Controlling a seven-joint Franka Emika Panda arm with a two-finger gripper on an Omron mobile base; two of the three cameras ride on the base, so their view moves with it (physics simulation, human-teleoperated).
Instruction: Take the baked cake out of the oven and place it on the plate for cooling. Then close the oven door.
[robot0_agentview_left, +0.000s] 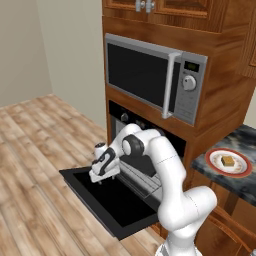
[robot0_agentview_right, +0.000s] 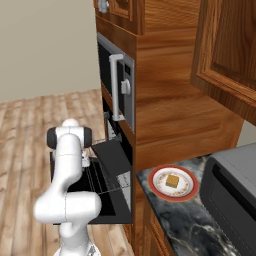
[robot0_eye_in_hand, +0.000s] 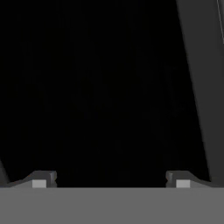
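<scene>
The baked cake (robot0_agentview_left: 228, 161) (robot0_agentview_right: 173, 180) lies on the red-rimmed plate (robot0_agentview_left: 214, 165) (robot0_agentview_right: 157, 184), which rests on the dark stone counter to the right of the oven (robot0_agentview_left: 131, 120). The oven door (robot0_agentview_left: 116, 201) (robot0_agentview_right: 113, 213) hangs fully open and flat. Just above the door's left part hovers my gripper (robot0_agentview_left: 102, 179) (robot0_eye_in_hand: 110, 177), pointing down at the door's black inner face. It is open: its fingertips (robot0_eye_in_hand: 40, 179) stand wide apart with nothing between them.
A silver-framed microwave (robot0_agentview_left: 150, 75) (robot0_agentview_right: 114, 85) sits above the oven. A wire rack (robot0_agentview_right: 100, 181) and a flat dark tray (robot0_agentview_right: 114, 155) stick out of the oven cavity. A dark grey appliance (robot0_agentview_right: 235, 190) stands on the counter (robot0_agentview_right: 185, 225) right of the plate. Wooden floor spreads to the left.
</scene>
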